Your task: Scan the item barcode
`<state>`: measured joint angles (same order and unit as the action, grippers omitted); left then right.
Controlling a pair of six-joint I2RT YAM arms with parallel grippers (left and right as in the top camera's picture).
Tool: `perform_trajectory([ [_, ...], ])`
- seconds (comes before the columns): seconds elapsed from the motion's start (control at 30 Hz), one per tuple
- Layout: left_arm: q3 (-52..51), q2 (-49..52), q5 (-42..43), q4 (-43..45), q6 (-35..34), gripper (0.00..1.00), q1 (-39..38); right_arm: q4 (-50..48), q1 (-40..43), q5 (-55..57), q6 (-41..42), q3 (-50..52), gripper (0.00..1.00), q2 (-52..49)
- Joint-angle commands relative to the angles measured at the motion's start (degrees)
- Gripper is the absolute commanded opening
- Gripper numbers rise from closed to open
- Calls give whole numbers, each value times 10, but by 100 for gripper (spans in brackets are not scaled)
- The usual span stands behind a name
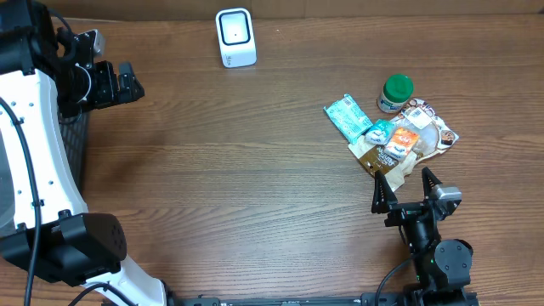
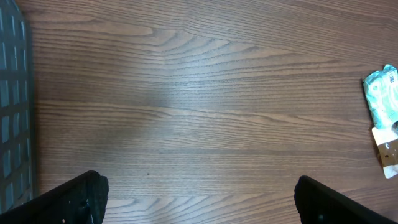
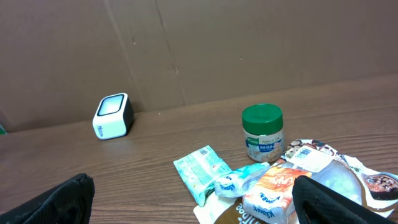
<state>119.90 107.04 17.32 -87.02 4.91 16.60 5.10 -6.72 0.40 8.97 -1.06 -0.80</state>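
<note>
A white barcode scanner stands at the table's far edge. A pile of items lies at the right: a teal packet, a green-lidded jar, an orange packet, a small teal pouch and a brown pouch. My right gripper is open just in front of the pile, holding nothing. Far to the left, my left gripper is open over bare wood, empty.
A grey mesh surface lies along the table's left side under the left arm. A brown cardboard wall rises behind the scanner. The teal packet shows at the right edge of the left wrist view.
</note>
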Motion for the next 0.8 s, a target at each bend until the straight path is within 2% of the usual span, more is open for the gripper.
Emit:
perform_trajectory([
  [0.0, 5, -1, 1, 1, 9, 100, 2, -3, 3, -1, -2, 6, 100, 6],
  [0.37, 5, -16, 1, 1, 9, 99, -2, -3, 3, -1, -2, 6, 100, 6],
  [0.57, 5, -88, 1, 1, 9, 100, -23, -3, 3, -1, -2, 6, 100, 6],
  [0.77, 5, -176, 1, 1, 9, 100, -80, -3, 3, -1, -2, 6, 100, 6],
])
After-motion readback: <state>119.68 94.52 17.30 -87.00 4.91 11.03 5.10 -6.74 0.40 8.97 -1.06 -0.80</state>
